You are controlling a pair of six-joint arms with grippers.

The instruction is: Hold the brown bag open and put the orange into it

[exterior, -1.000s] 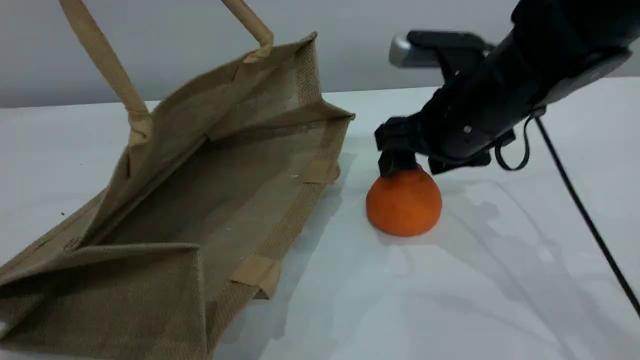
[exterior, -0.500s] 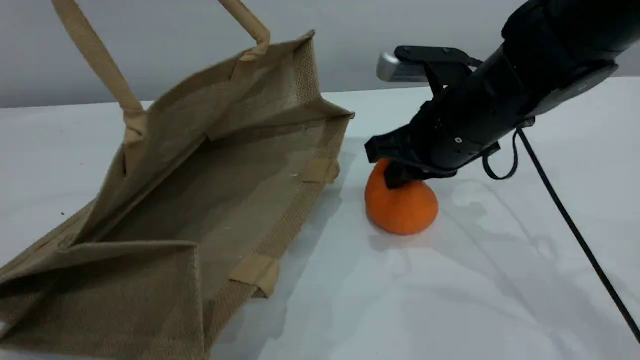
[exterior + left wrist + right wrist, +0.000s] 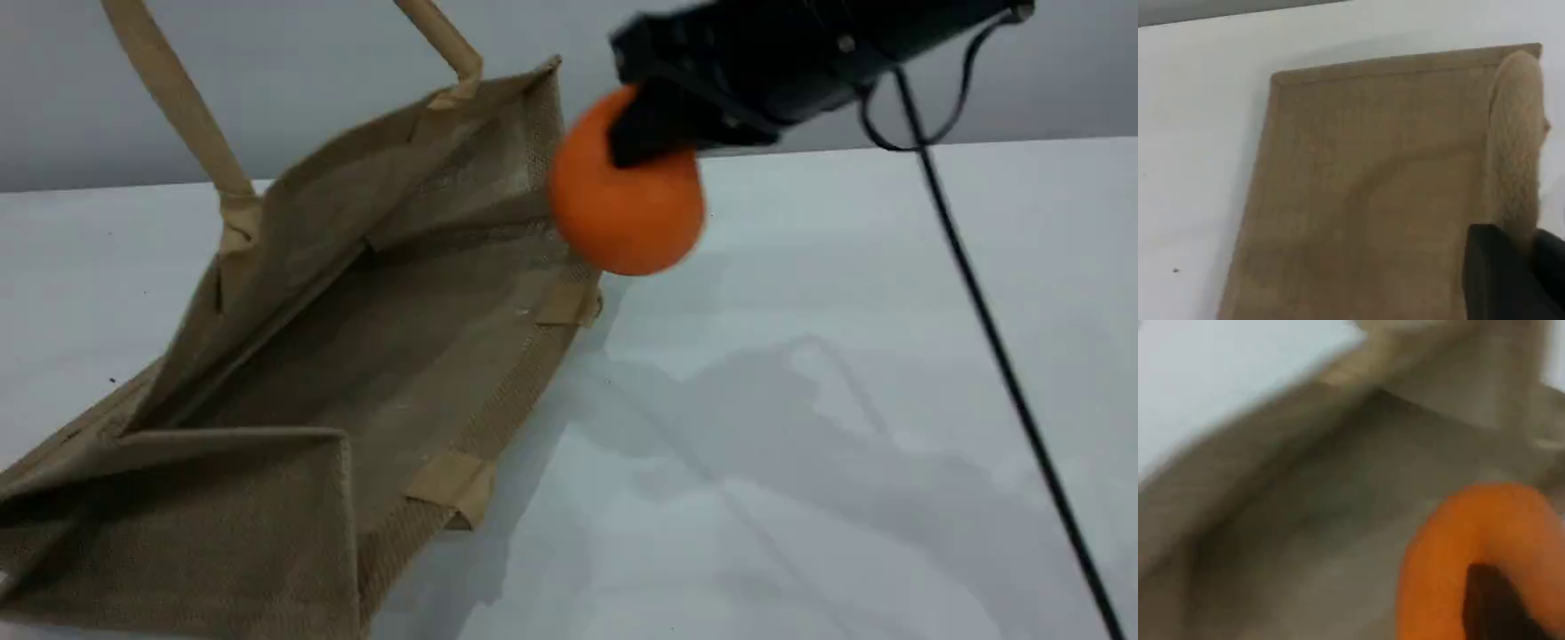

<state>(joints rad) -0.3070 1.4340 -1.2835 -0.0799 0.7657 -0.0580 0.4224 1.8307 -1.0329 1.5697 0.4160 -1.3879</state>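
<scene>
Right gripper [image 3: 653, 133] gripping orange [image 3: 622, 213], above brown bag [image 3: 356, 356]

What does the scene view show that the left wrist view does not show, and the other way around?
Only the scene view shows the orange held off the table by the right gripper, beside the bag's open mouth. Only the left wrist view shows the left gripper closed on the beige handle, and the bag's outer side panel. Both views show the brown bag and the white table.
</scene>
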